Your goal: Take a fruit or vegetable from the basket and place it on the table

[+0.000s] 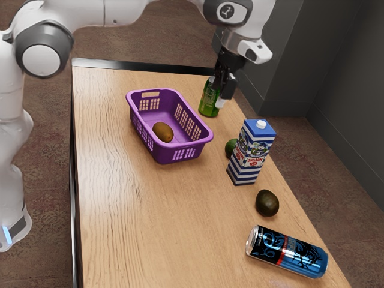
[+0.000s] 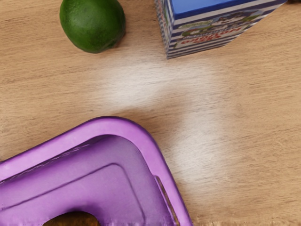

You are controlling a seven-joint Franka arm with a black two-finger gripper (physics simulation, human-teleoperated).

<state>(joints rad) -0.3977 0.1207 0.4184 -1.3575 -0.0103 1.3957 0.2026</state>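
Note:
My gripper hangs high in the exterior view, in front of a green can; how its jaws stand cannot be made out. The purple basket stands on the wooden table, with a brown, kiwi-like fruit lying inside it, apart from my gripper. Under my hand, the wrist view has a corner of the basket and part of the brown fruit at the lower edge. A green fruit lies on the table outside the basket; the carton partly hides this fruit in the exterior view.
The blue-and-white striped carton stands upright beside the green fruit. The green can is near the basket's far end. A dark avocado-like fruit and a blue-black can on its side lie toward the exterior view's lower right.

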